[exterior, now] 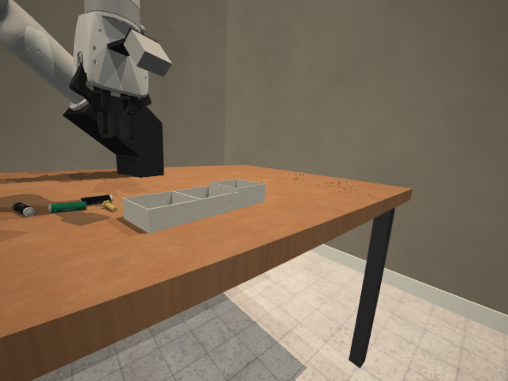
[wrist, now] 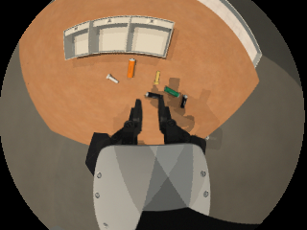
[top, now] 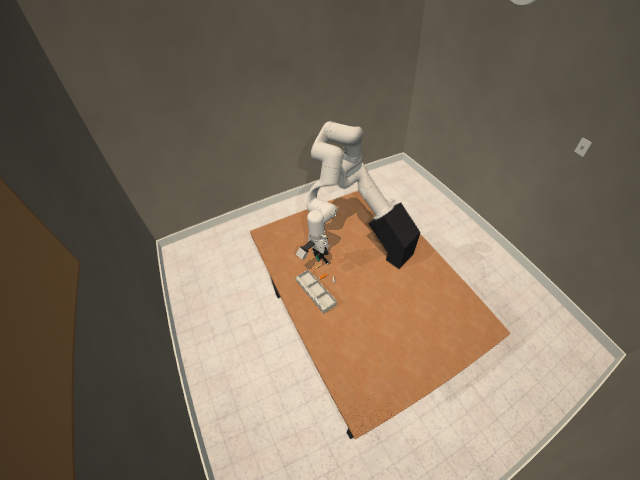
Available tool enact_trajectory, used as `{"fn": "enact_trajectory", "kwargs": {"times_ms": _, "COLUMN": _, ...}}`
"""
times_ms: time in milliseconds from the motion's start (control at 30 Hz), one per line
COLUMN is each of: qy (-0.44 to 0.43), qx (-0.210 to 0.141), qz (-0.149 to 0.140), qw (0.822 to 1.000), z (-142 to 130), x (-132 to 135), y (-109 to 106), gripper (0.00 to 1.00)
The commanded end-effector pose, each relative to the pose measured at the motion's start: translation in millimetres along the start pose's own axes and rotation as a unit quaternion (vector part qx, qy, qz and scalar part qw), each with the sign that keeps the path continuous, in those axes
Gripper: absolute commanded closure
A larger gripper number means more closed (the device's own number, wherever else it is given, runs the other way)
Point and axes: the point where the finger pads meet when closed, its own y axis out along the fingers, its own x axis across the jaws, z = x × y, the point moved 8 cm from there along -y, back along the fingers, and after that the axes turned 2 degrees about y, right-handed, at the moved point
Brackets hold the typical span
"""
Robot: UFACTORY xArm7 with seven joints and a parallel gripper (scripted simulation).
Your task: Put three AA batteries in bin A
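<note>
Two black fingers of the gripper (top: 322, 258) (exterior: 117, 135) (wrist: 150, 100) stood partway apart with nothing between them, pointing down above the table (top: 392, 310) (exterior: 205, 262) (wrist: 58, 96), on the arm's side of the bin marked A (top: 317, 289) (exterior: 219, 205) (wrist: 111, 39).

In the wrist view, one fingertip overlapped an end of a black battery (exterior: 97, 199) (wrist: 153, 95), which lay on the table, below and right of bin A. A green battery (exterior: 67, 206) (wrist: 172, 91) lay beside it, farther right of bin A, and a second black battery (exterior: 23, 209) (wrist: 184, 101) lay just past the green one, farthest right of that bin.

Nearer bin A than those three lay a small yellow bolt (exterior: 109, 205) (wrist: 157, 78). An orange battery (top: 323, 276) (wrist: 131, 68) lay closer still, below bin A's right side and outside it, while a silver screw (top: 333, 279) (wrist: 112, 78) lay directly below the bin. All four batteries in sight were on the table outside bin A, which stood upright as the middle of three joined bins.

Well apart from bin A, across the table, the white arm (top: 330, 167) rose from a black stand (top: 395, 232) (exterior: 141, 163).
</note>
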Motion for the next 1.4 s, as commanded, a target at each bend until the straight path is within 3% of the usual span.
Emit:
{"fn": "enact_trajectory", "kwargs": {"times_ms": 0, "qy": -0.001, "qx": 0.011, "qz": 0.003, "qw": 1.000, "z": -19.7, "x": 30.9, "y": 8.6, "gripper": 0.72}}
{"fn": "enact_trajectory", "kwargs": {"times_ms": 433, "qy": -0.001, "qx": 0.011, "qz": 0.002, "qw": 1.000, "z": -80.5, "x": 111.9, "y": 44.6, "gripper": 0.72}}
{"fn": "enact_trajectory", "kwargs": {"times_ms": 533, "qy": -0.001, "qx": 0.011, "qz": 0.002, "qw": 1.000, "z": -84.9, "x": 118.8, "y": 46.2, "gripper": 0.72}}
{"fn": "enact_trajectory", "kwargs": {"times_ms": 1367, "qy": -0.001, "qx": 0.011, "qz": 0.002, "qw": 1.000, "z": -81.3, "x": 113.3, "y": 46.1, "gripper": 0.72}}
